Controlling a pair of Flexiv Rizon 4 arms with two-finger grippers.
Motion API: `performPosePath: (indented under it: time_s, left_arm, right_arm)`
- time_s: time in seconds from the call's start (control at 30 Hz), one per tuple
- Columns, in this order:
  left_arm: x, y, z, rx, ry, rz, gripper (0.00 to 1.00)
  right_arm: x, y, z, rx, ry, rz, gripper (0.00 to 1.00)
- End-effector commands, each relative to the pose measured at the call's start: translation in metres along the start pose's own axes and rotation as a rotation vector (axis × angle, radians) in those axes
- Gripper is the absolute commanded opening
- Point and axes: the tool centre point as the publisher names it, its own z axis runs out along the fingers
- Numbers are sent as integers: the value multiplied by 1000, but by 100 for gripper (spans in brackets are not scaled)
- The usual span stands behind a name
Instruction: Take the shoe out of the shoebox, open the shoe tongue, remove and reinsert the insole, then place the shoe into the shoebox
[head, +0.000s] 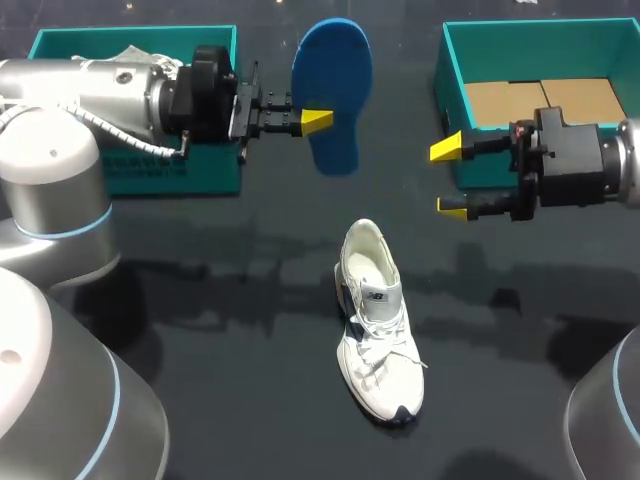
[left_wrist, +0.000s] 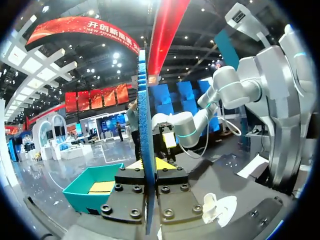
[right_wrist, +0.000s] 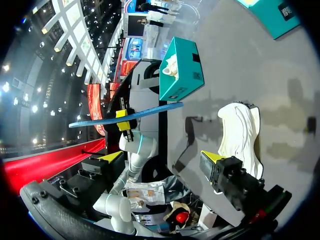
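Note:
A blue insole (head: 335, 85) hangs in the air over the table's far middle, with my left gripper (head: 316, 120) shut on its lower part. In the left wrist view the insole (left_wrist: 145, 125) stands edge-on, clamped between the two fingers of that gripper (left_wrist: 150, 165). The white shoe (head: 375, 320) lies on the dark table in the middle, toe towards the front. My right gripper (head: 450, 178) hovers open and holds nothing, to the right of the insole and above the shoe's far side. From the right wrist, the shoe (right_wrist: 240, 130) and the held insole (right_wrist: 130, 115) lie ahead of the open gripper (right_wrist: 161, 156).
A teal shoebox (head: 135, 165) with a white item inside stands at the back left, behind my left arm. A second teal box (head: 450, 60) with a cardboard floor stands at the back right, close to my right gripper. Bare table surrounds the shoe.

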Motion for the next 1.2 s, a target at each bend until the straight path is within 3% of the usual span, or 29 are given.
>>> performPosePath:
  time_s: [0.03,0.17,0.7,0.9,1.07,1.13,1.2]
  left_arm:
    - [-2,-1,-4,-11,59,161,0]
    - [1,6,-6,-53,88,323,0]
    - [1,6,-6,-53,88,323,0]
    - [14,5,-7,-7,51,529,0]
    - [18,8,-8,-49,29,655,0]
    - [22,9,-8,-120,0,845,0]
    - [22,9,-8,-120,0,845,0]
  right_arm:
    - [0,0,1,-1,-3,1,100]
    - [0,0,1,-1,-3,1,100]
    - [0,0,1,-1,-3,1,100]
    - [0,0,1,-1,-3,1,100]
    - [0,0,1,-1,-3,1,100]
    - [0,0,1,-1,-3,1,100]
    - [0,0,1,-1,-3,1,100]
